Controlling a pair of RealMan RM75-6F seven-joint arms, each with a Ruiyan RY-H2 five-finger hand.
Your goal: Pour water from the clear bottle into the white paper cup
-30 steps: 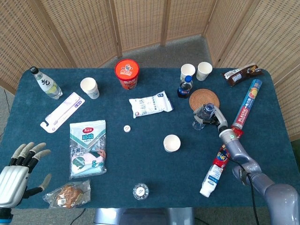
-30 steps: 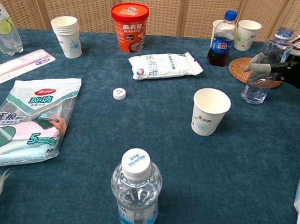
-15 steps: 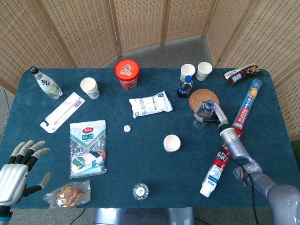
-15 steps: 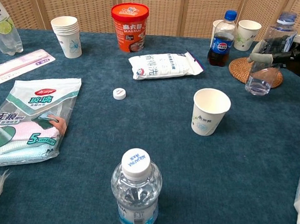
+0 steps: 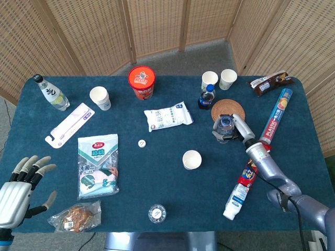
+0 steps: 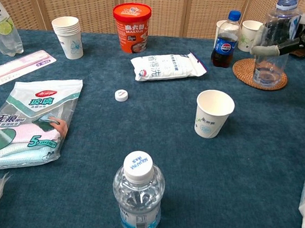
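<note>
Since the earlier frames the right hand (image 5: 234, 128) has lifted the clear plastic bottle with the blue neck ring (image 6: 274, 44) higher and carried it farther from the robot, so in the chest view it now shows in front of the round woven coaster (image 6: 242, 72) instead of nearer, over the cloth. The fingers (image 6: 268, 48) wrap around the bottle's middle, holding it upright; whether its base rests on anything cannot be told. The white paper cup (image 6: 214, 114) stands open-mouthed on the dark blue tablecloth (image 6: 243, 168), nearer and to the left of the held bottle, apart from it. A small white bottle cap (image 6: 121, 95) lies on the cloth left of the cup. The left hand (image 5: 18, 189) hovers at the near left corner, fingers spread wide and holding nothing. A second capped water bottle (image 6: 136, 194) stands at the near edge. Far from the robot, a small cola bottle with a blue cap (image 6: 226, 40) stands just left of the coaster, and a red instant-noodle tub (image 6: 131, 20) sits farther left.
</note>
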